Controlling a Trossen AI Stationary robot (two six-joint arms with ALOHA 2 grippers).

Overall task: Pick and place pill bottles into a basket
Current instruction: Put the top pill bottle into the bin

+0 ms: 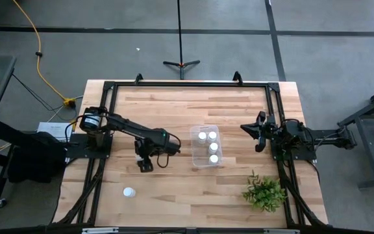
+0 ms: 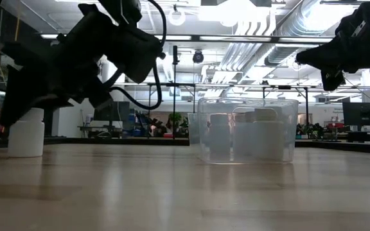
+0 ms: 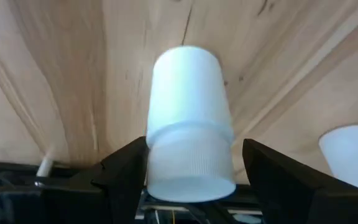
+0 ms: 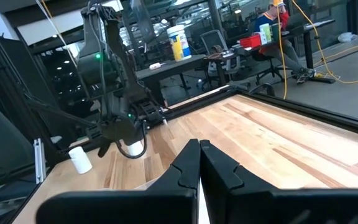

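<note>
Pill bottle [image 3: 188,124] is sitting between the left pincer's [image 1: 145,162] fingers [image 3: 126,171], which are standing a bottle's width apart and touching its ribbed cap, left of the basket [image 1: 206,145] (four bottles inside). Another bottle [image 1: 129,192] is standing on the desk [image 1: 180,110] nearby. The right pincer [image 1: 261,132] is waiting closed beside the basket.

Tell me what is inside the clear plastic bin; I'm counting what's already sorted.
Inside the clear plastic rectangular bin the high view shows four small white round-capped pill bottles, all standing upright. Nothing covers them from above; the low view's overlapping bottles hide each other.
</note>
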